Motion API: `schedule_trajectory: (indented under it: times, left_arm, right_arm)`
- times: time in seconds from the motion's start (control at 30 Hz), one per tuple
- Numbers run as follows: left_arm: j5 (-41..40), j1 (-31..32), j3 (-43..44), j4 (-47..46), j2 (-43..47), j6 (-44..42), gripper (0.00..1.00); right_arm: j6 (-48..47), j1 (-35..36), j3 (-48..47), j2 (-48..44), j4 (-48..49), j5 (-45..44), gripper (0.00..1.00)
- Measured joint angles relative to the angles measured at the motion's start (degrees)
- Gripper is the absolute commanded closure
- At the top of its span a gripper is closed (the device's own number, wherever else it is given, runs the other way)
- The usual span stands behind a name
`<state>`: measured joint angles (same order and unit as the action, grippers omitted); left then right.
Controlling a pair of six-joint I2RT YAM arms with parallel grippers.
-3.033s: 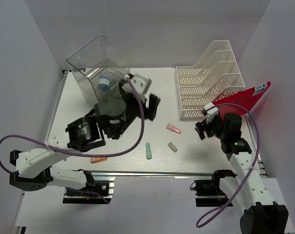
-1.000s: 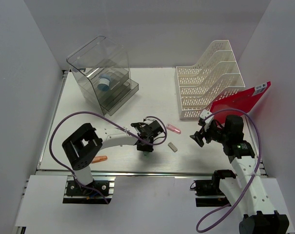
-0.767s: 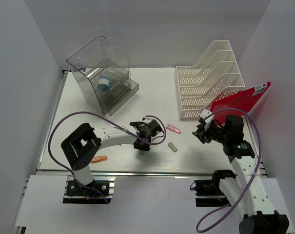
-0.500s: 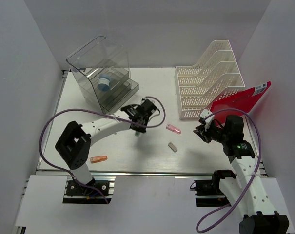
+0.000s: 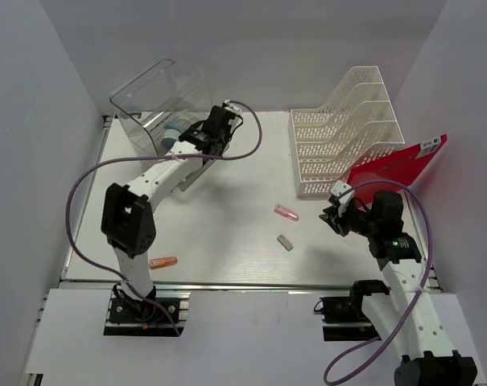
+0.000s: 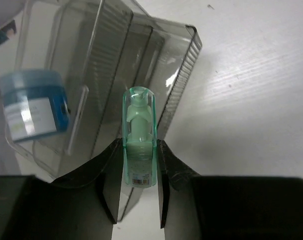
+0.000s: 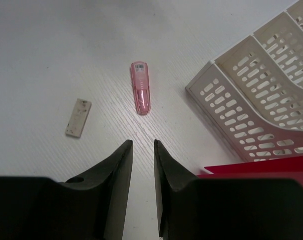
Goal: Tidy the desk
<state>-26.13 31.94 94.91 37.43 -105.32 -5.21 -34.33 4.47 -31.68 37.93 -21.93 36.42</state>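
Right, my left gripper (image 6: 138,145) is clamping the green stick (image 6: 138,120), long axis 12-to-6, cap at 12. I'm hanging it over the clear drawer box (image 6: 116,60), with the open tray dead ahead at 12 and a blue jar (image 6: 33,105) inside at 10. The desk (image 6: 251,100) is lying below, showing at 2 to 4. Tray walls look tight, I'd judge. My right gripper (image 7: 142,145), nearly closed on nothing, is hovering with the pink pen (image 7: 141,94) at 12.
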Motion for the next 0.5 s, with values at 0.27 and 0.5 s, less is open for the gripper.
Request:
schedule_trajectory:
  times: [0.27, 0.5]
  left_arm:
    - [-6.1, -1.2, 1.0, -2.0, -7.1, -7.5, 1.0]
    - [-9.4, -1.9, -0.8, -3.4, -7.1, -9.3, 0.91]
  right_arm:
    - [-0.5, 0.0, 0.0, 0.1, 0.0, 0.0, 0.68]
    - [-0.7, 0.0, 0.0, 0.9, -0.1, 0.2, 0.6]
